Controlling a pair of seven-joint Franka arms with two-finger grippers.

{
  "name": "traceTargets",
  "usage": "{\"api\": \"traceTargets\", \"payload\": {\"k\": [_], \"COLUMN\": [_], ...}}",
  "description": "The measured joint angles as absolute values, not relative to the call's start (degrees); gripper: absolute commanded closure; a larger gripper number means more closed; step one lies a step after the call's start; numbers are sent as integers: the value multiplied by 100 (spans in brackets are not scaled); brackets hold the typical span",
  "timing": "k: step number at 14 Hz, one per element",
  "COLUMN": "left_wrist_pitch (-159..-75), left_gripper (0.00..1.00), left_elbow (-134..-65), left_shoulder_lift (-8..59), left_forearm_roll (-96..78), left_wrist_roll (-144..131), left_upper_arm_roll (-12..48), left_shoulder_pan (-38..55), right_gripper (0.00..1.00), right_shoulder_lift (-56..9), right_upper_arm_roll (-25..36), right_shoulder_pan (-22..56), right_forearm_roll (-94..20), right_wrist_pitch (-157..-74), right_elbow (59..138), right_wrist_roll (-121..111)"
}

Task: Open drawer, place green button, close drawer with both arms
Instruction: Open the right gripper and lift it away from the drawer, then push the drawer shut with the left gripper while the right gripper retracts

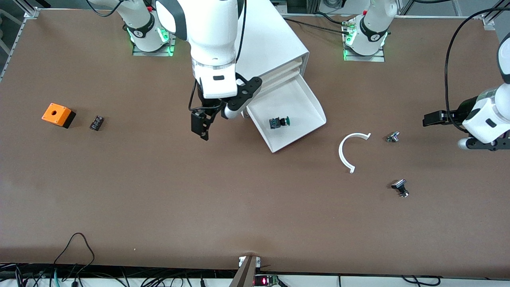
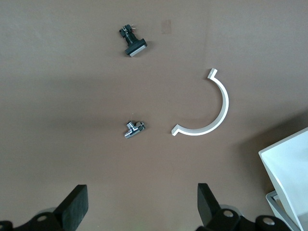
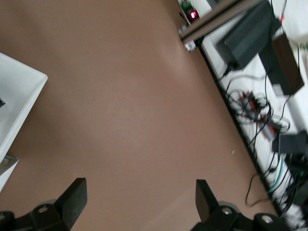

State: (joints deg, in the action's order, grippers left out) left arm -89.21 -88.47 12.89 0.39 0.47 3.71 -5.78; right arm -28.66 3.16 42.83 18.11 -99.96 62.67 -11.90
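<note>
Four drawers belong to the white cabinet (image 1: 275,44); the bottom drawer (image 1: 314,105) stands pulled fully out, its tray reaching toward the front camera. The right gripper (image 1: 201,127) hangs over bare table just beside the drawer's open corner, toward the right arm's end, its fingers spread and empty. The left gripper (image 1: 434,118) waits well apart from the drawer at the left arm's end, jaws likewise wide with nothing between them.

The white curved strip (image 1: 347,149) lies near the drawer, between it and two silver-black knobs (image 1: 393,137).

The button (image 1: 279,122) lies on its side in the drawer, near the tray's middle.

Judgement: placing looks done and closing remains. The plastic drawer should be light, stiff and rather slick; push its cream front edge squarely. Room around the front edge is open, and the strip lies off the closing path.
</note>
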Motion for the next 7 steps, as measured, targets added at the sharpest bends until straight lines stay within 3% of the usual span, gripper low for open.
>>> {"api": "traceTargets", "payload": {"k": [7], "left_wrist_pitch": [-9303], "left_gripper": [0], "left_elbow": [-8883], "left_shoulder_lift": [1895], "left_forearm_roll": [-405], "left_wrist_roll": [-681], "left_upper_arm_roll": [396], "left_shoulder_pan": [-278], "right_gripper": [0], "right_shoulder_lift": [-2870], "right_upper_arm_roll": [407], "right_shoulder_pan": [3695], "right_forearm_roll": [1649], "right_wrist_pitch": [-9014], "right_elbow": [6318], "right_wrist_roll": [752]}}
